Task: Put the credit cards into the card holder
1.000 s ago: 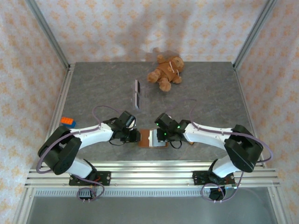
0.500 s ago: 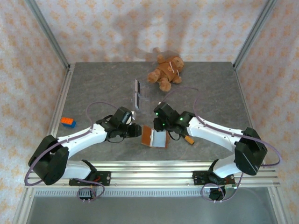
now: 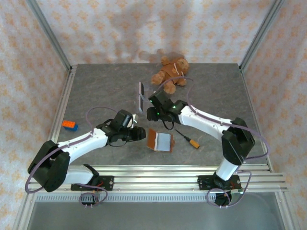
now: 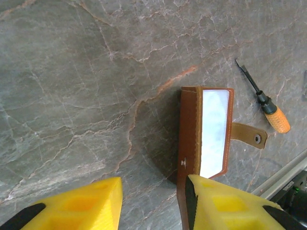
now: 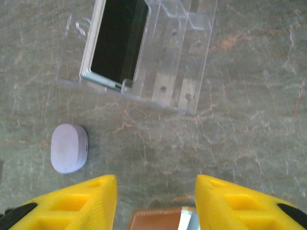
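The credit cards stand on edge in a clear acrylic rack behind the table's middle; the dark cards lie ahead of my right gripper. That right gripper is open and empty, between the rack and the card holder. The brown card holder lies unfolded on the table, pale inner pocket up, tab to the right. My left gripper is open at its left flap, whose brown edge lies against the right finger. In the top view the left gripper sits just left of it.
A teddy bear lies at the back. An orange-handled screwdriver rests right of the card holder, and an orange and blue block sits at the left edge. A pale oval object lies near the rack.
Both grippers have opened wider. The right arm has pulled back from the card holder towards the card rack, uncovering the screwdriver. The card holder now lies unfolded on the table.
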